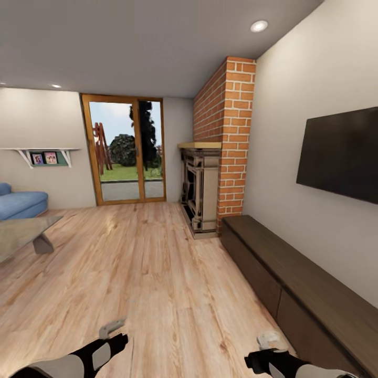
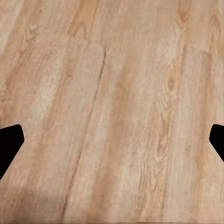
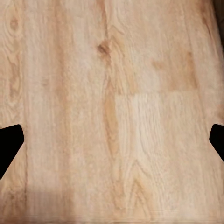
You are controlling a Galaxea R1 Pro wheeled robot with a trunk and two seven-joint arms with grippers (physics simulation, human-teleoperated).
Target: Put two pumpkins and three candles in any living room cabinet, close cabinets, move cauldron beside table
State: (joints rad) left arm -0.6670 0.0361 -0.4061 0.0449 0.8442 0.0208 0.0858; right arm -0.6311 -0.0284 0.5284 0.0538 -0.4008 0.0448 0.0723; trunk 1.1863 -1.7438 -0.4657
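**The cabinet wall on the right, both arms low and empty**

Looking down the living room, I have the cabinet (image 1: pixel 310 294) along the right wall: long, low, dark brown, its flat front panels all flush and shut, its top bare. Its far end stands just beside the brick chimney (image 1: pixel 231 142) and the fireplace (image 1: pixel 200 191). A dark television (image 1: pixel 340 153) hangs on the wall above the cabinet.

Across the wood floor (image 1: pixel 147 273), the worktop (image 1: pixel 21 233) shows only a glossy grey corner at the left edge of the head view, with a blue sofa (image 1: pixel 21 202) behind it and a glazed door (image 1: pixel 128 155) in the far wall.

My left end effector (image 1: pixel 112 327) and right end effector (image 1: pixel 269 339) hang low over the floor. In each wrist view the fingertips (image 2: pixel 9 144) (image 3: pixel 9 147) sit far apart, spread wide with nothing between them but floorboards.
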